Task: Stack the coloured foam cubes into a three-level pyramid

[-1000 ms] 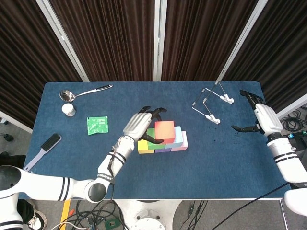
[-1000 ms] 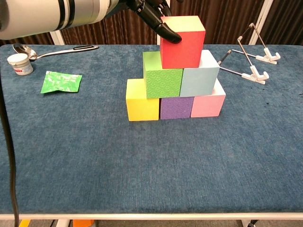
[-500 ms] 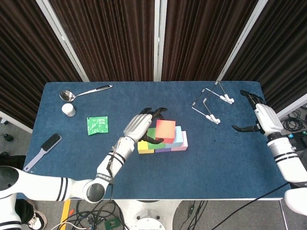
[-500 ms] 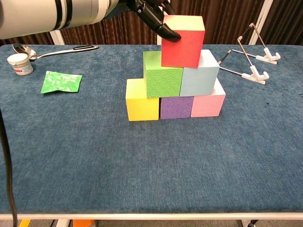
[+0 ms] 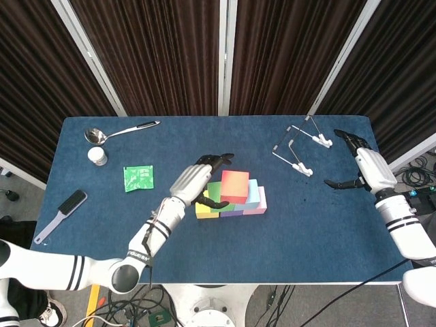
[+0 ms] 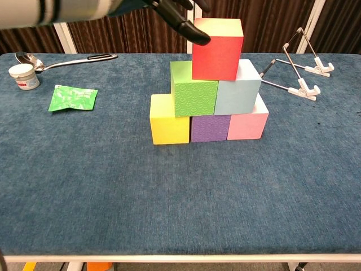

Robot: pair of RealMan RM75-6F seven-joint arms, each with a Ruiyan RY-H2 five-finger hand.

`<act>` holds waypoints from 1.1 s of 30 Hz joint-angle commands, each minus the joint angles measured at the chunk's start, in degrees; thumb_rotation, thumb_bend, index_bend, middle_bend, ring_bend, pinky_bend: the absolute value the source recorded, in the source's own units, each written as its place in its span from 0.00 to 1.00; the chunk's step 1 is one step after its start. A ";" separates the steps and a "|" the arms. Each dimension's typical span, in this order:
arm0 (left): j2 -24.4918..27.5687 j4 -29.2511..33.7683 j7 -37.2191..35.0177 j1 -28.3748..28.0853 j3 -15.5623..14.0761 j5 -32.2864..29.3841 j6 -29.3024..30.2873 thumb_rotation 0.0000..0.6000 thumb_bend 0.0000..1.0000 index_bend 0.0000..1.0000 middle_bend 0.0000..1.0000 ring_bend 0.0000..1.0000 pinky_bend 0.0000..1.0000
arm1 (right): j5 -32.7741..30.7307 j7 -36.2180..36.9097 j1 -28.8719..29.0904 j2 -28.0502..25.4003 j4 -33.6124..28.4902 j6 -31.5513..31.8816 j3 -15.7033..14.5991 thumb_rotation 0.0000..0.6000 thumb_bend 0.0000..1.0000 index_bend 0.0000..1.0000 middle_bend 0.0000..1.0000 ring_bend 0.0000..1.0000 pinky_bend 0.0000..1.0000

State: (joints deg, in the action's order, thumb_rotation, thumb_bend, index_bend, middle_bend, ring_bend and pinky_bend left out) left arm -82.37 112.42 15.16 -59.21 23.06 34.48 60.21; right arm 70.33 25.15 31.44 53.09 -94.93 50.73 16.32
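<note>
A three-level pyramid stands mid-table. Its bottom row is a yellow cube (image 6: pixel 168 127), a purple cube (image 6: pixel 208 129) and a pink cube (image 6: pixel 245 127). A green cube (image 6: pixel 194 96) and a light blue cube (image 6: pixel 237 96) sit on them. The red cube (image 6: pixel 217 51) (image 5: pixel 234 185) rests on top. My left hand (image 5: pixel 191 180) (image 6: pixel 174 11) hovers at the red cube's left side with its fingers spread and nothing held; one fingertip (image 6: pixel 198 37) is close to the cube's upper left corner. My right hand (image 5: pixel 368 167) is far right, open and empty.
A white wire stand (image 5: pixel 296 146) (image 6: pixel 296 79) lies right of the pyramid. At the left are a green packet (image 5: pixel 139 178), a small white jar (image 5: pixel 99 156), a ladle (image 5: pixel 116 132) and a black brush (image 5: pixel 65 208) near the table's left edge.
My left hand has drawn back slightly to the left, away from the red cube, which stays on top of the stack. The right hand has shifted a little inward.
</note>
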 commanded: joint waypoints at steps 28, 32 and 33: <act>24.09 -4.51 -25.66 30.32 -15.11 24.78 4.09 1.00 0.16 0.07 0.07 0.00 0.00 | -19.12 -26.57 20.50 7.01 -16.15 -7.35 1.35 1.00 0.00 0.00 0.15 0.00 0.00; 24.35 -5.39 -27.29 31.22 -14.95 25.73 3.34 1.00 0.16 0.07 0.07 0.00 0.00 | -20.90 -29.24 21.78 7.54 -16.77 -6.35 0.63 1.00 0.00 0.00 0.16 0.00 0.00; 24.28 -5.59 -27.59 31.39 -14.85 25.88 3.27 1.00 0.16 0.07 0.07 0.00 0.00 | -21.41 -29.78 22.06 7.77 -16.85 -6.15 0.43 1.00 0.00 0.00 0.17 0.00 0.00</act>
State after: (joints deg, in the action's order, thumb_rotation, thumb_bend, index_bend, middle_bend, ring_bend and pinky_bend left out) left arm -58.12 106.98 -12.24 -27.95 8.12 60.23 63.61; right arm 49.73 -3.74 52.94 60.45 -111.50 44.09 17.15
